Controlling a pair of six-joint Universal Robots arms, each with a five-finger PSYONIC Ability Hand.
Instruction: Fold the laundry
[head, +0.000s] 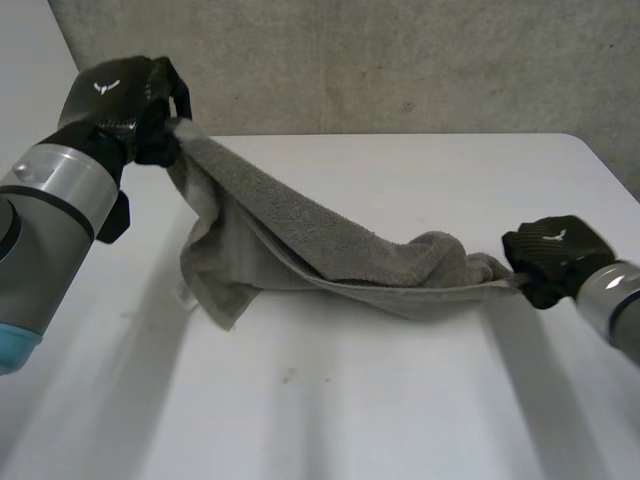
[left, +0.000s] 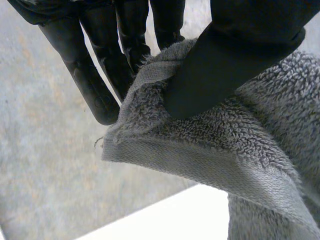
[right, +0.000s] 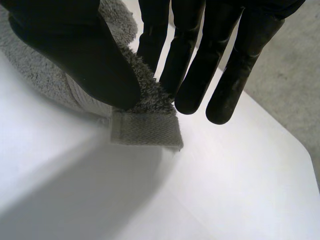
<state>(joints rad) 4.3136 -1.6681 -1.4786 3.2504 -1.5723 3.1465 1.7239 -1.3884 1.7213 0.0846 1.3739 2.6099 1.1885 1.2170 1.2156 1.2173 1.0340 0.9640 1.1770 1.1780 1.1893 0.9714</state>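
Observation:
A grey terry towel (head: 300, 240) stretches across the white table (head: 400, 400), sagging in the middle and bunched near its right end. My left hand (head: 135, 95) holds one corner raised above the table's far left; its thumb (left: 225, 65) pinches the towel (left: 240, 140) against the fingers (left: 90, 75). My right hand (head: 555, 258) sits low at the table's right, pinching the opposite corner (right: 145, 127) between thumb (right: 85, 55) and fingers (right: 225, 75). A loose flap of towel hangs down to the table below my left hand.
A grey concrete wall (head: 400, 60) stands behind the table. The table's far edge runs just behind the towel, and its right corner (head: 600, 160) slants off past my right hand.

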